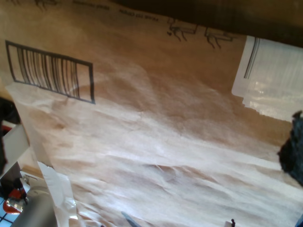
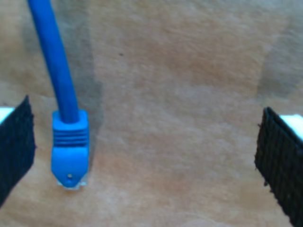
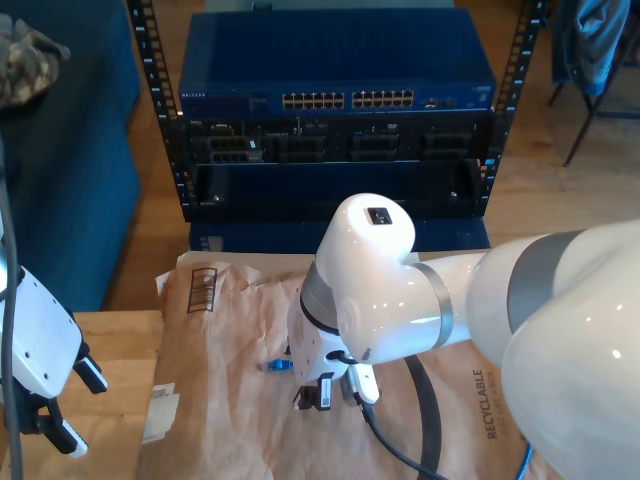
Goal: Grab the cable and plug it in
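In the first wrist view, brown paper (image 1: 156,142) with a barcode (image 1: 49,71) lies flat; I cannot tell how my first gripper stands. In the second wrist view, my second gripper (image 2: 144,151) is wide open, and the cable (image 2: 59,71) has its blue plug (image 2: 70,149) lying between the 2 black pads (image 2: 279,158), near one of them. In the exterior view, the plug (image 3: 279,365) lies on the paper, just beside the big white arm (image 3: 400,300).

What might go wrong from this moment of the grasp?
My second gripper is open, but the blue cable's plug lies close to one pad, not centred, so closing may push it aside or pinch only its edge. The brown paper beneath is creased and could shift. In the exterior view the arm hides most of the cable.
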### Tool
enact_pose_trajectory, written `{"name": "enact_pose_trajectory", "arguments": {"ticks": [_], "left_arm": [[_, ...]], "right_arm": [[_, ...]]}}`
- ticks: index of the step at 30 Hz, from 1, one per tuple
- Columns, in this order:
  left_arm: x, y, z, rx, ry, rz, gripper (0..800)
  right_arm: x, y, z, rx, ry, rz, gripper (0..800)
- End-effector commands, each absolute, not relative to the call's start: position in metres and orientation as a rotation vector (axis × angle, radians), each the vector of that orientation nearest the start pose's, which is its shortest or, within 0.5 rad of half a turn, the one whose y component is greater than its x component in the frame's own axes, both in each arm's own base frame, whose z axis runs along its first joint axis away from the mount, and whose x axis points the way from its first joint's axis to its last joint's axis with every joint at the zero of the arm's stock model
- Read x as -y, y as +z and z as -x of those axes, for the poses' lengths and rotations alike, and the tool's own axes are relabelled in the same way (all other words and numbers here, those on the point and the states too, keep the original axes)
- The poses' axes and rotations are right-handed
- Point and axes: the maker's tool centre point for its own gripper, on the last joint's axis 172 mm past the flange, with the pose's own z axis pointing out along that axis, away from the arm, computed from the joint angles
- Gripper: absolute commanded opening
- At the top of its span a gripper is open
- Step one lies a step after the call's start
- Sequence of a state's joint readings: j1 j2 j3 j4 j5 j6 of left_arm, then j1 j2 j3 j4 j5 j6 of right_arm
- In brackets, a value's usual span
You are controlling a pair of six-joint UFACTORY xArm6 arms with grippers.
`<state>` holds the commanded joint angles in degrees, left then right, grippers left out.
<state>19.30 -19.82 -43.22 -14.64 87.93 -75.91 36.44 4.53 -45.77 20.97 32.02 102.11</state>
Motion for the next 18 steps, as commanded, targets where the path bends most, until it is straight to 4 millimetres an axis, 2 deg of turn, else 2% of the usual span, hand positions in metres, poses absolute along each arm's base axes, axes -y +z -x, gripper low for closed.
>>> {"name": "enact_pose_trajectory", "arguments": {"ticks": [9,14,18], "left_arm": [[-0.02,0.198,-0.262,-2.304,-0.771,-1.968,800],[-0.02,0.198,-0.261,-2.302,-0.774,-1.97,800],[-0.02,0.198,-0.261,-2.303,-0.776,-1.969,800]], "right_arm": [[-0.312,0.088,-0.383,-1.911,0.183,2.155,598],[-0.312,0.088,-0.387,-1.911,0.171,2.139,505],[-0.312,0.088,-0.387,-1.907,0.167,2.14,467]]}}
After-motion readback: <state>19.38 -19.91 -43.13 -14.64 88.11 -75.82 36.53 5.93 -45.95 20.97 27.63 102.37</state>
